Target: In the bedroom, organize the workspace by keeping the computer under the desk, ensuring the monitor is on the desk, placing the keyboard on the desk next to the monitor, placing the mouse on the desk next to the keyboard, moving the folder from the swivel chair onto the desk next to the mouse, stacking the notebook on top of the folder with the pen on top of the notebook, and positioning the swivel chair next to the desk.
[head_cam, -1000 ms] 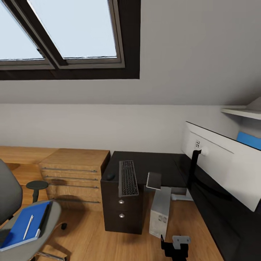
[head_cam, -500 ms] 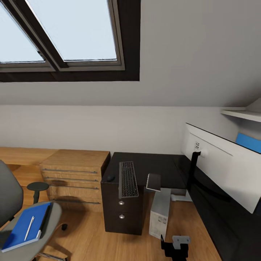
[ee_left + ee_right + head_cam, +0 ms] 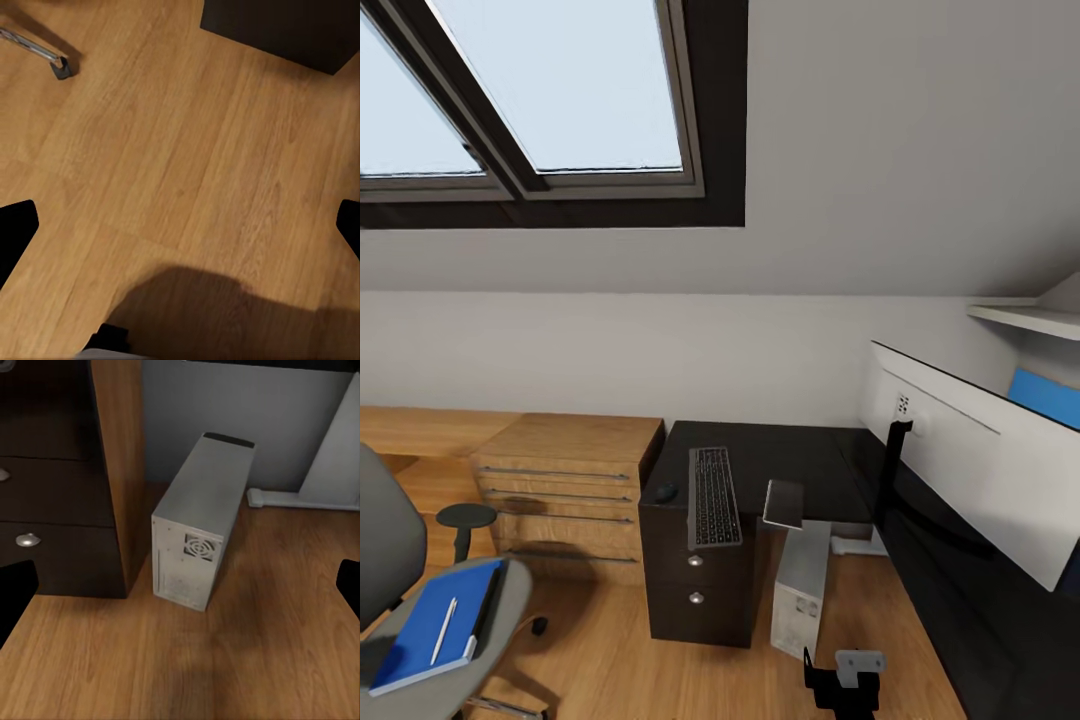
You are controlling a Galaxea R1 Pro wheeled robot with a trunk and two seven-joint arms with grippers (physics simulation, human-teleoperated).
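The black desk (image 3: 780, 455) carries the keyboard (image 3: 714, 495) with the mouse (image 3: 665, 491) at its left. The grey notebook (image 3: 785, 502) overhangs the desk's front edge. The monitor (image 3: 970, 450) stands on the desk's right wing, white back toward me. The computer (image 3: 803, 585) (image 3: 199, 532) stands on the floor beneath the desk. At lower left the swivel chair (image 3: 385, 545) holds the blue folder (image 3: 420, 630), and the pen (image 3: 445, 628) lies on it. My right gripper (image 3: 180, 585) is open and points at the computer. My left gripper (image 3: 180, 232) is open above bare floor.
A light wood cabinet (image 3: 565, 490) stands left of the desk's dark drawers (image 3: 698, 590) (image 3: 52, 487). A chair caster (image 3: 60, 66) rests on the wood floor (image 3: 187, 165). A white desk leg (image 3: 330, 442) is behind the computer. A shelf (image 3: 1025, 318) hangs above a blue object (image 3: 1050, 395).
The whole picture has shifted slightly, so the camera moved: the chair sits a bit lower and further right in the frame. The things themselves have not moved.
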